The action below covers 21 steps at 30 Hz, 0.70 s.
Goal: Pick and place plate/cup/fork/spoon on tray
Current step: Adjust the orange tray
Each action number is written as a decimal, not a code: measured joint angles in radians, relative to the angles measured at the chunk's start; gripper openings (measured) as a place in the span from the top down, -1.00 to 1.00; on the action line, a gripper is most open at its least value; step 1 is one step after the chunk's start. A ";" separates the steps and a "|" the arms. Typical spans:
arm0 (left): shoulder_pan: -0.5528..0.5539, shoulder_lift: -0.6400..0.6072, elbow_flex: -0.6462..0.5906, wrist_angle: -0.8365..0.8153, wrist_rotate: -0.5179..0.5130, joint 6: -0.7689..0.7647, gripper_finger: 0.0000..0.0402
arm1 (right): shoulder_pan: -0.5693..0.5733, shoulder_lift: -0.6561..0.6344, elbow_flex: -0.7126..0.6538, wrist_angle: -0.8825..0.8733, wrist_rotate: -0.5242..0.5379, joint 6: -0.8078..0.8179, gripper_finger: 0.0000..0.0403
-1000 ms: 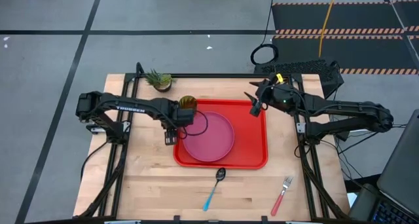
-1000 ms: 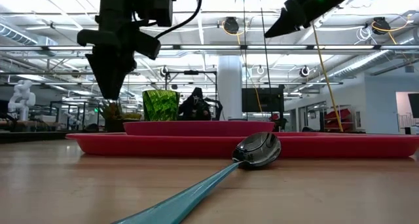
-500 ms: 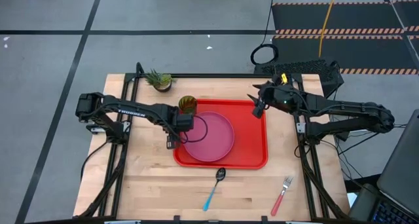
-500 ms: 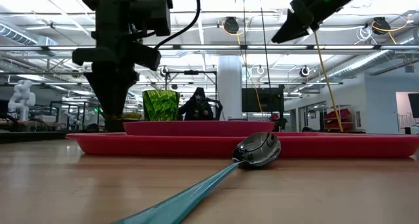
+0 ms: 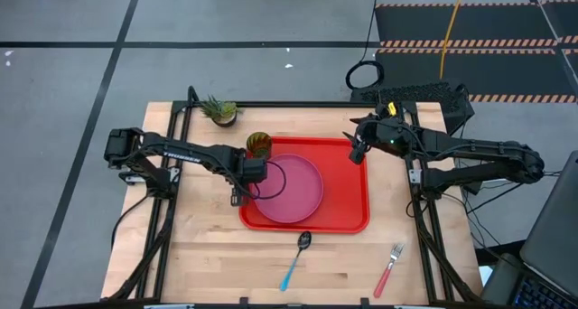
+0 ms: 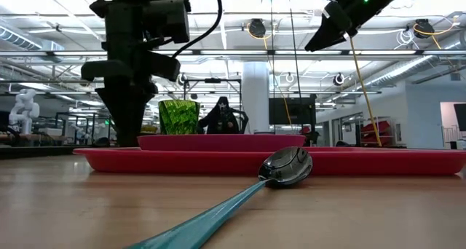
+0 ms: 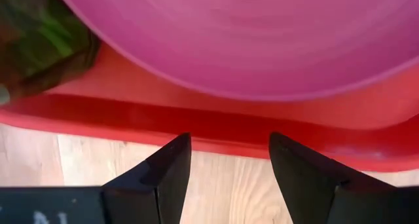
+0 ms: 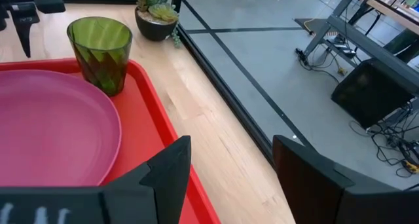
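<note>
The pink plate (image 5: pixel 289 188) lies flat in the red tray (image 5: pixel 348 210). The green cup (image 5: pixel 259 145) stands upright in the tray's far left corner. On the wood nearer me, the blue-handled spoon (image 5: pixel 296 258) and the red-handled fork (image 5: pixel 389 268) lie flat. My left gripper (image 5: pixel 237 197) points down, open, just outside the tray's left rim (image 7: pixel 216 126), its fingers over bare wood and touching nothing. My right gripper (image 5: pixel 356 150) hovers open high above the tray's far right corner.
A small potted plant (image 5: pixel 219 111) stands at the table's far left, beyond the cup. Bare wood runs along the near edge around the spoon (image 6: pixel 286 167) and fork, and to the left of the tray.
My left gripper has sunk toward the table beside the tray's left rim, still pointing down and still open. The plate, cup, spoon and fork have stayed where they were.
</note>
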 joint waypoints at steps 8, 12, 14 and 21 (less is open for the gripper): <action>0.000 0.016 0.000 0.034 0.000 0.019 -0.04 | 0.000 0.000 0.000 -0.020 0.000 0.011 -0.03; 0.000 0.017 0.000 0.044 -0.001 0.018 -0.04 | 0.000 0.000 0.000 -0.021 0.000 0.014 -0.03; 0.000 0.018 0.000 0.071 -0.001 0.019 -0.04 | 0.000 0.000 0.000 -0.021 0.000 0.014 -0.03; 0.000 0.018 0.000 0.110 -0.001 0.035 -0.04 | 0.000 0.000 0.000 -0.024 0.000 0.015 -0.03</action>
